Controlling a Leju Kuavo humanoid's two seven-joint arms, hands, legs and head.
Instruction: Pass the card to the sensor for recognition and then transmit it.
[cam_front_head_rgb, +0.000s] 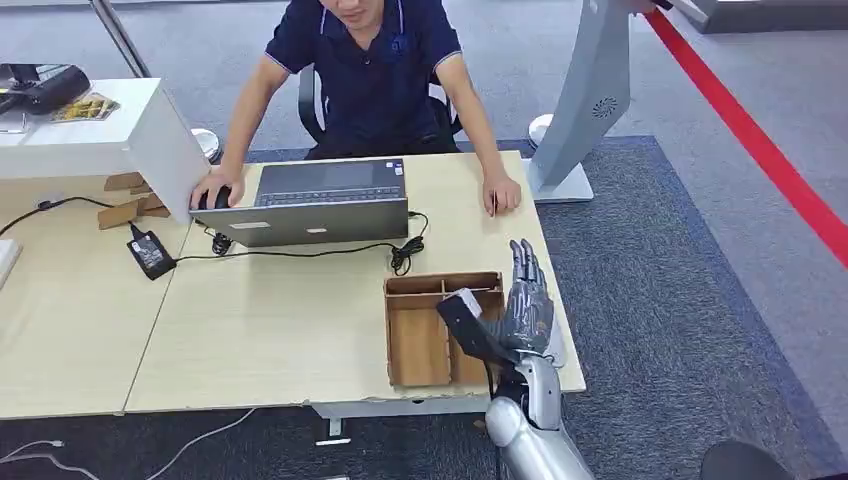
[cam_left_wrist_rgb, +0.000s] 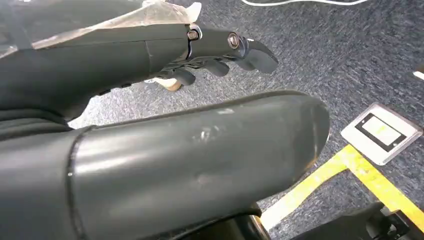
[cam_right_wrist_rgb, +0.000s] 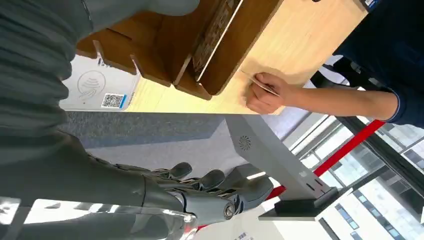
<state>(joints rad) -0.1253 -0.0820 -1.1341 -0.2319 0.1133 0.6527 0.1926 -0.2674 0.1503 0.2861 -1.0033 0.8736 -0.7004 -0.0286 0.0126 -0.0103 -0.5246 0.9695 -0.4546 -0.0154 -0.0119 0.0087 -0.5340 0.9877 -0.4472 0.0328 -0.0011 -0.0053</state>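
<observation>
Right hand (cam_front_head_rgb: 527, 300) hovering at table's (cam_front_head_rgb: 260, 330) 4 o'clock corner, beside wooden tray (cam_front_head_rgb: 418, 345), fingers straight and apart, holding nothing, probably waiting to receive card. Card (cam_right_wrist_rgb: 260, 83), thin and pale, being pinched on edge in person's hand (cam_right_wrist_rgb: 265, 93) resting on table at 1 o'clock, likely about to be offered. Sensor (cam_right_wrist_rgb: 97, 89), white pad with QR code, lying just beside tray, near right hand for a short swipe. Left hand (cam_left_wrist_rgb: 220, 52) hanging over carpet, fingers extended, holding nothing. Laptop (cam_front_head_rgb: 320, 200) sitting at 12 o'clock.
</observation>
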